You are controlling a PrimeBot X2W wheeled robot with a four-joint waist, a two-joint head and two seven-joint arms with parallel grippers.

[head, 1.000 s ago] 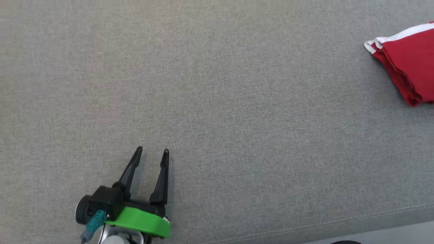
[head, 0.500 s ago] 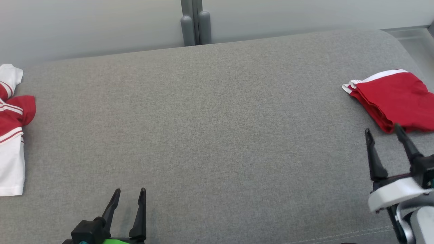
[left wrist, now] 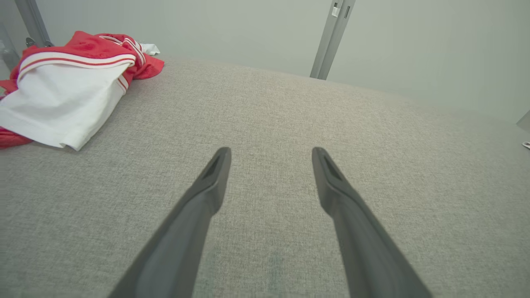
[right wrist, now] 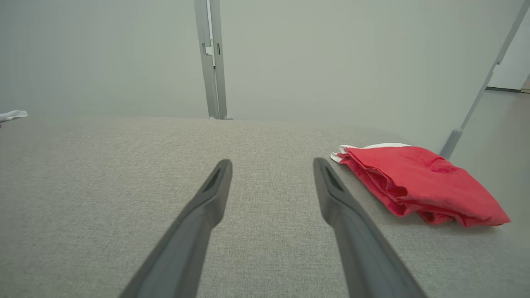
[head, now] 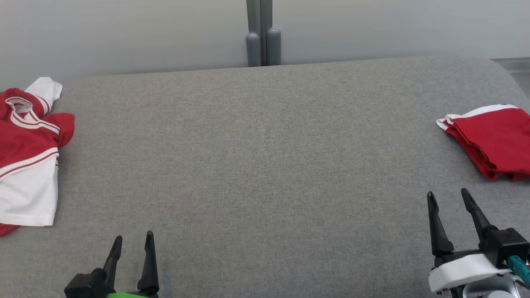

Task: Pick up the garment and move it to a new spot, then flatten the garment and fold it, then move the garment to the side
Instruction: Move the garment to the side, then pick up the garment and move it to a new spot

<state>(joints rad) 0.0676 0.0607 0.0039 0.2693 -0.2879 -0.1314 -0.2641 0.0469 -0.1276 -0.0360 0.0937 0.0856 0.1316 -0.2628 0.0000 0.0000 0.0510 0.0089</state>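
The right tool (head: 447,192), drawn back from the folded garment (head: 492,138) ahead, gapes empty like the left tool (head: 133,236), so this garment seems done

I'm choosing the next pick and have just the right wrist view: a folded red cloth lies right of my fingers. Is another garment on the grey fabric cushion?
Observer: Yes. A crumpled red and white jersey with striped trim lies unfolded at the left end of the grey fabric cushion.
Operator: Which way does it lie?
Observer: Its white panel lies toward the near edge, its striped collar toward the pale back wall.
Operator: Is the left gripper on it?
Observer: No. The left gripper is open and empty over bare cushion, apart from the jersey and to its right in the head view.
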